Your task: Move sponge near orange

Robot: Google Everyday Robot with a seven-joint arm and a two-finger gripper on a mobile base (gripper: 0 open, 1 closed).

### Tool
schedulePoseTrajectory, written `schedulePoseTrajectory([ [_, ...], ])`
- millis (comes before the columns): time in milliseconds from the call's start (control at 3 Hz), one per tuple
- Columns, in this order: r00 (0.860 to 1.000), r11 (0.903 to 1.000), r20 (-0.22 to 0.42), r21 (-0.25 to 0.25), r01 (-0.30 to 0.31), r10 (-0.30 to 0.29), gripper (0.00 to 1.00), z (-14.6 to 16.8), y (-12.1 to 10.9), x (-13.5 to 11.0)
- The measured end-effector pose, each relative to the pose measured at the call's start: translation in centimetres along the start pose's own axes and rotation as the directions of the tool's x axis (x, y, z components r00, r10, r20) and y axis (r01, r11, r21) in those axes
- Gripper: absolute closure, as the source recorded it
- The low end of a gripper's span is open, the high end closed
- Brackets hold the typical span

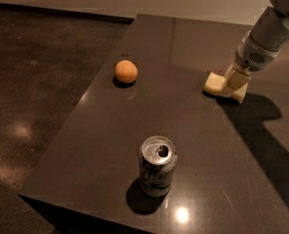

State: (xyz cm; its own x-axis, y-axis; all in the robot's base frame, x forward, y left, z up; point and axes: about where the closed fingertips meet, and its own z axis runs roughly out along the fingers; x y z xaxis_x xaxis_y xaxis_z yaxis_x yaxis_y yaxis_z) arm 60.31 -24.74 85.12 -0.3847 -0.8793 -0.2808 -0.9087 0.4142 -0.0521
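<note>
The pale yellow sponge (214, 82) lies on the dark table (193, 145) at the right. My gripper (235, 86) is down at the table surface around the sponge's middle, and both ends show. The orange (126, 71) sits on the table near the left edge, well to the left of the sponge and apart from it.
A silver soda can (157, 165) stands upright near the table's front edge, its top opened. The table's left and front edges drop to a dark speckled floor (32, 106). My arm (271, 30) comes in from the upper right.
</note>
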Motion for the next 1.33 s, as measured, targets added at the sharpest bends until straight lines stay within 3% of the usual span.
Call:
schedulePoseTrajectory([
  [333, 0.999, 0.9993, 0.012, 0.006, 0.037, -0.037, 0.84, -0.7, 1.1, -1.7],
  [667, 0.994, 0.9955, 0.045, 0.002, 0.095, -0.095, 1.0, -1.9, 2.9, -5.1],
  [1333, 0.984, 0.9863, 0.066, -0.002, 0.165, -0.165, 1.0, -0.8, 5.0, -11.3],
])
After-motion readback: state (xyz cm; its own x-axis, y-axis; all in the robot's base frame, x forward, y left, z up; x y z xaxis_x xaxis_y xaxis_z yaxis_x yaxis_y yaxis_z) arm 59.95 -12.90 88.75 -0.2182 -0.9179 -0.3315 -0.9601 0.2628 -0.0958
